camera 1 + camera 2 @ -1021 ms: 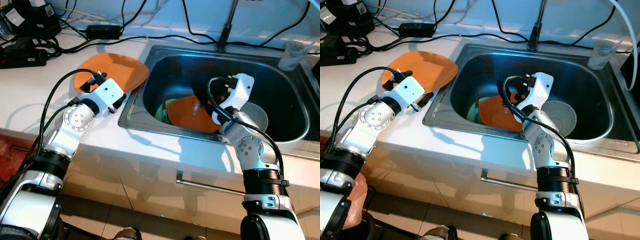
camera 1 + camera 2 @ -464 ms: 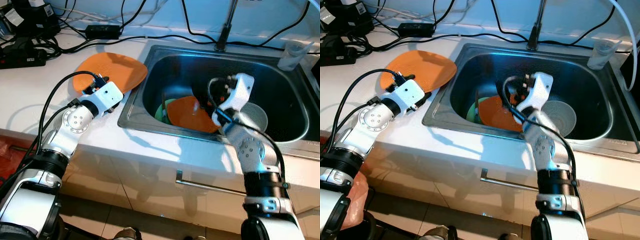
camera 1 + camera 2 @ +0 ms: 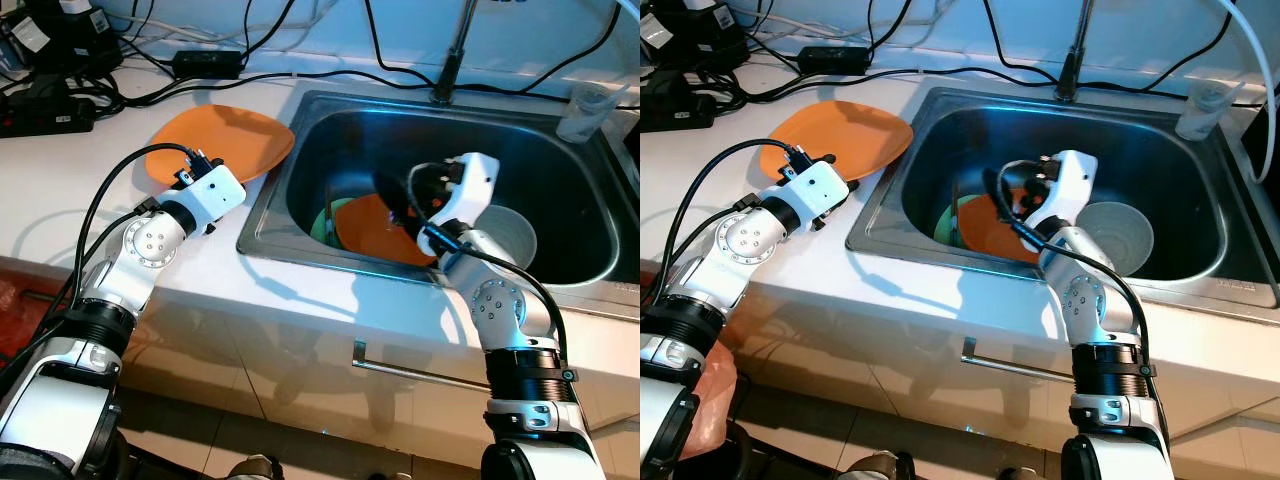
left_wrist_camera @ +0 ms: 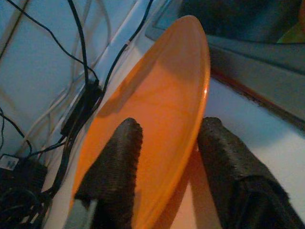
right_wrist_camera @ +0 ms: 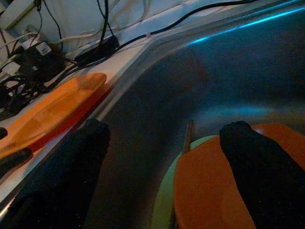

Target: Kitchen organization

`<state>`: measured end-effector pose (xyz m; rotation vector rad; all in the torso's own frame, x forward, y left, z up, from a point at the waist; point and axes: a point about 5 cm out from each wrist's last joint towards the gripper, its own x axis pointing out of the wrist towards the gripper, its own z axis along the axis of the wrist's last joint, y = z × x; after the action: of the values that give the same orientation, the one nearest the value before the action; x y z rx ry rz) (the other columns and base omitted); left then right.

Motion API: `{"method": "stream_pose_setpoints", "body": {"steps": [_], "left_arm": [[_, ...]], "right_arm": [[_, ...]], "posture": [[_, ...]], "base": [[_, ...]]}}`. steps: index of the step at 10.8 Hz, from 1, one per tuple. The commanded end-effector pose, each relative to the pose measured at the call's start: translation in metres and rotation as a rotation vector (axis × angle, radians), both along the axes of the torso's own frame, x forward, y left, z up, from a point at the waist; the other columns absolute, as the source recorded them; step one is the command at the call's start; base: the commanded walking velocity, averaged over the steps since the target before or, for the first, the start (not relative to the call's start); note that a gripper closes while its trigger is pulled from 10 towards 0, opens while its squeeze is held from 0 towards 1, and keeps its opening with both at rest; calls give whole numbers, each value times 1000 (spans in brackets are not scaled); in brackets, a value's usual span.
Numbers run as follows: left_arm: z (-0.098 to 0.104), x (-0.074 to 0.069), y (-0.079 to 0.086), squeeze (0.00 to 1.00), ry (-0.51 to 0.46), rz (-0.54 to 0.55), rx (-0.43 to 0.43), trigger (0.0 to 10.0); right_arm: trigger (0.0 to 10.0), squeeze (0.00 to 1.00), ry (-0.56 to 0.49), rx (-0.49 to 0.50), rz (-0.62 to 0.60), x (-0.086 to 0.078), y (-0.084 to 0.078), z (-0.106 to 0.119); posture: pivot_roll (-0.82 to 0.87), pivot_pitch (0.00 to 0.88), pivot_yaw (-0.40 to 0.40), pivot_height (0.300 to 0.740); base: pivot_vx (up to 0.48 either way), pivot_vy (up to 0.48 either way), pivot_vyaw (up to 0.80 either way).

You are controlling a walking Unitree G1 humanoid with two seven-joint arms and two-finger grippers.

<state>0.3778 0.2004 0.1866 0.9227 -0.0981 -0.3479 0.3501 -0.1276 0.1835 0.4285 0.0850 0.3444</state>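
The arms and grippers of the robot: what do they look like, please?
Both arms are silver-grey with round joints, black ribbed rings near the forearm and white housings at the wrist. Loose black cables loop along each. The left gripper and right gripper each have two long black fingers with a rough, textured surface.

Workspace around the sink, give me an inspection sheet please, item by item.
Surface: white counter beside a steel sink.
Job's things: orange plate on the counter; second orange plate, green plate and grey bowl in the sink.
Clutter: clear cup.
Grippers: left gripper astride the counter plate's rim, open; right gripper open above the sink plates.
Cables: black cables, adapter.
Surroundings: faucet, cabinet handle.
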Motion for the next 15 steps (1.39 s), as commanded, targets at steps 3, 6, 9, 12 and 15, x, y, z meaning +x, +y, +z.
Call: {"method": "stream_pose_setpoints", "body": {"steps": [3,6,9,12,15], "left_arm": [[-18,-3,2,0,69,2,33,0],[-18,-4,2,0,56,6,40,0],[-18,-3,2,0,29,18,52,0],[-9,-5,0,0,-106,20,94,0],[-10,-13,-15,0,-232,-1,124,0]], "right_arm": [[10000,0,2,8,43,-6,7,-1],[10000,0,14,11,55,-6,9,-4],[10000,0,23,13,53,-6,8,-5],[10000,0,37,19,53,-6,8,-7],[10000,0,49,47,56,-3,10,-7]], "posture": [[99,89,-4,740],[99,87,-7,740],[96,86,-7,740],[98,84,-11,740],[105,76,-16,740]], "base": [[0,0,0],[0,0,0],[0,0,0],[0,0,0],[0,0,0]]}}
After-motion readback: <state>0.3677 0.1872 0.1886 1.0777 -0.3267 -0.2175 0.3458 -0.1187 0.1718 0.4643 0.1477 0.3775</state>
